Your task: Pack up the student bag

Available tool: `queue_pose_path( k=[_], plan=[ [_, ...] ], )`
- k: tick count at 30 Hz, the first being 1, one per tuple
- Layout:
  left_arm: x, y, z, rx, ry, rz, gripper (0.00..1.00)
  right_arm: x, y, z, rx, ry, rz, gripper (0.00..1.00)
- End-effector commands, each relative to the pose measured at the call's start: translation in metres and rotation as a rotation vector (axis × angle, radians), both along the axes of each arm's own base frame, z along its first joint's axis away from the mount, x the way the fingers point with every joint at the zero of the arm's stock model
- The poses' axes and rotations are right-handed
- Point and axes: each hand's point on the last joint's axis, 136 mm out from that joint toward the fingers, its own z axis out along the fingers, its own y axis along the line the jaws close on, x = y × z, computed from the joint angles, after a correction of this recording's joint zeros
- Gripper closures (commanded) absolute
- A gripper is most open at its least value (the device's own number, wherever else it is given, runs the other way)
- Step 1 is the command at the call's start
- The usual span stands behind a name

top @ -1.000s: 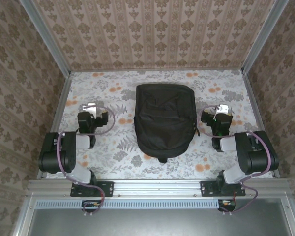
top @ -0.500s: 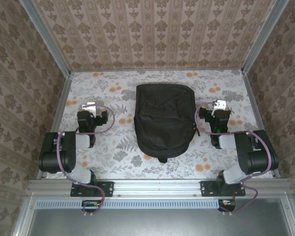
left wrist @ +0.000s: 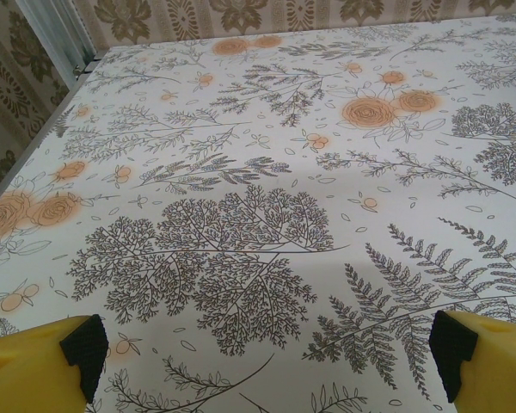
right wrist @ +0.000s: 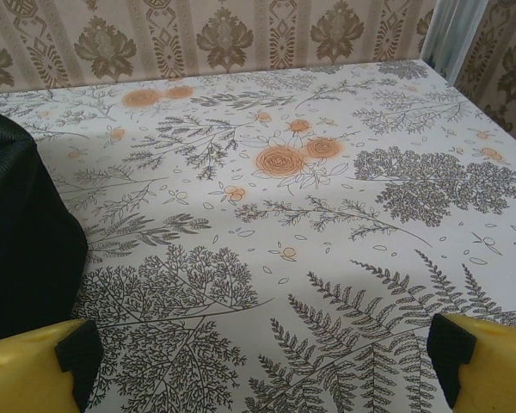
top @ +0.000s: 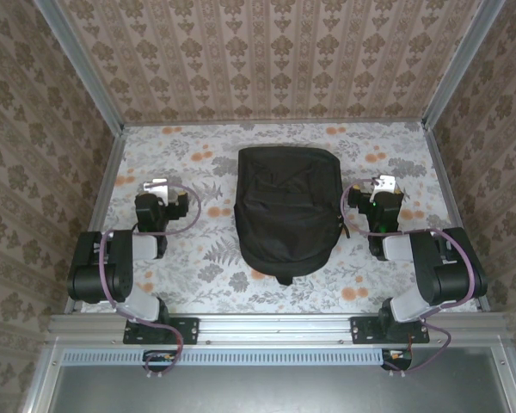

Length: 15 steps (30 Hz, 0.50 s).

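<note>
Right in the middle of the flowery counter [top: 202, 258], looking down from above, sits the student bag [top: 289, 211]. It's a big black backpack lying flat, with its small loop at the near end, toward the arm bases. The left gripper [top: 157, 186] hangs over the counter off to the bag's left, well apart from it. The right gripper [top: 383, 184] is nearer the bag's right side but clear of the fabric. Patterned wallpaper [top: 267, 60] closes in the back and both sides.

Down at the left wrist camera, the left gripper [left wrist: 267, 354] has its jaws spread all the way. One yellow finger with a black pad [left wrist: 84, 344] sits in each bottom corner, and between them you just see printed ferns and orange roses on the counter [left wrist: 267, 172].

Over at the right wrist camera it's the same story. The right gripper [right wrist: 265, 353] has its jaws released wide, grasping nothing. The bag [right wrist: 21, 232] shows as a dark bulge along the left edge, just above the left-hand pad [right wrist: 77, 351]. Whether fabric and finger actually touch, I can't tell. The rest is bare counter [right wrist: 327, 215] running back to the wallpaper.
</note>
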Motion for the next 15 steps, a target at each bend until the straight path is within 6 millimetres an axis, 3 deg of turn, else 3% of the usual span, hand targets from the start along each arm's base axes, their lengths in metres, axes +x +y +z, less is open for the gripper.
queue_pose_path(
  k=[1,15],
  plan=[
    [0.0034,0.0015,0.0066,0.022,-0.019,0.001,0.00,0.0008,0.0007,0.0014,-0.007,-0.005,-0.002,0.00],
    [0.0034,0.0016,0.0063,0.021,-0.018,-0.001,0.00,0.0008,0.0008,0.0010,-0.007,-0.004,-0.002,0.00]
  ],
)
